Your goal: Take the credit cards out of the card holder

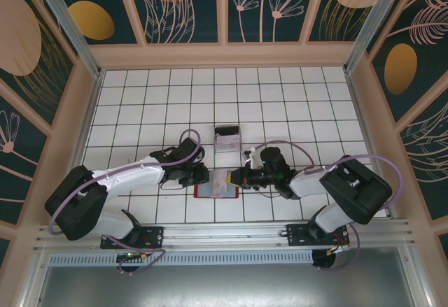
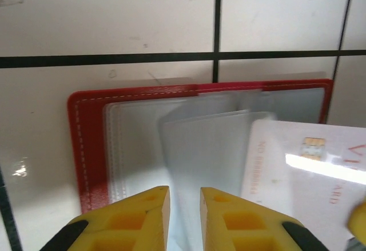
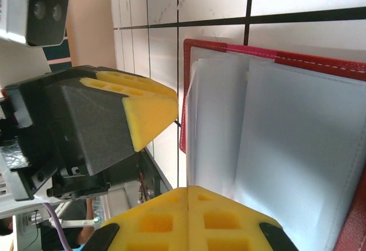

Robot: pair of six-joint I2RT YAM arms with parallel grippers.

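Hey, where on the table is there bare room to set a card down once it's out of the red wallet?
Bare tiles span the far half of the table, beyond the clear box, plus a narrow strip between the card holder and the near edge. It's crowded mid-table, where the left gripper and right gripper meet at the card holder.
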